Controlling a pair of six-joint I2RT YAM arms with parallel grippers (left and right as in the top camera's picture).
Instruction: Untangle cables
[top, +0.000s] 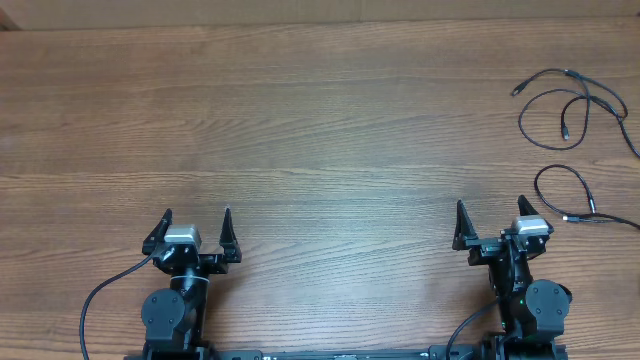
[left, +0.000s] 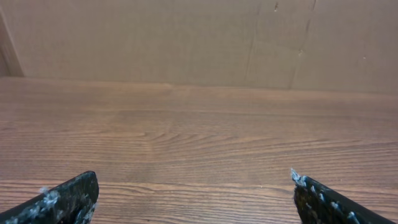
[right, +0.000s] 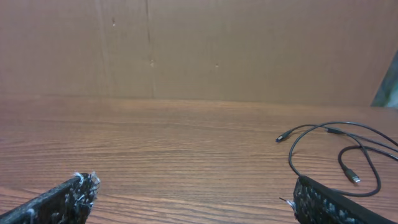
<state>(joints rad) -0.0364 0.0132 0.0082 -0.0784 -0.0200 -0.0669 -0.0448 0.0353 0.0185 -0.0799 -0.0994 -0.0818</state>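
Note:
Thin black cables lie in loose overlapping loops at the table's far right, with a lower loop ending in a small plug just right of my right gripper. In the right wrist view the cables curve across the right side, one plug end pointing left. My right gripper is open and empty near the front edge, a little left of the lower loop. My left gripper is open and empty at the front left, far from the cables.
The wooden table stretches out ahead of both grippers. A brown cardboard wall stands along its far edge. Thicker black arm wires trail by the arm bases at the front edge.

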